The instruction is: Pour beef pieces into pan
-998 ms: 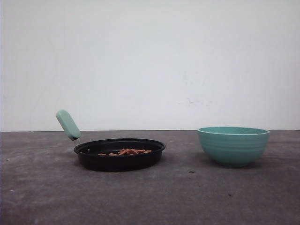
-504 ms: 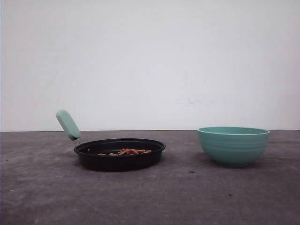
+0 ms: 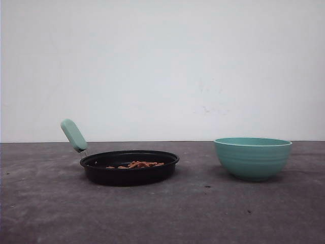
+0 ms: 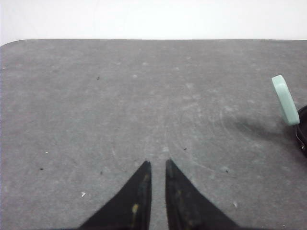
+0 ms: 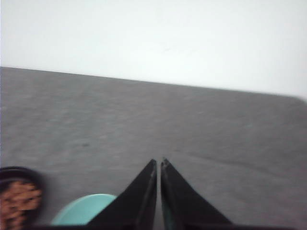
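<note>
Moved: nothing; beef pieces [image 3: 138,164] sit in pan [image 3: 129,174].
Claws: left claw [image 4: 156,165] and right claw [image 5: 159,162] nearly pressed together, empty.
Risk: bumping the bowl [image 3: 253,158].

pan [image 4: 303,129] cut off at frame edge, bowl [image 5: 84,210] cropped, blurry

The beef pieces [image 3: 136,164] lay in the pan [image 3: 129,173], left of the bowl [image 3: 252,158], on the surface [image 3: 203,213].
</note>
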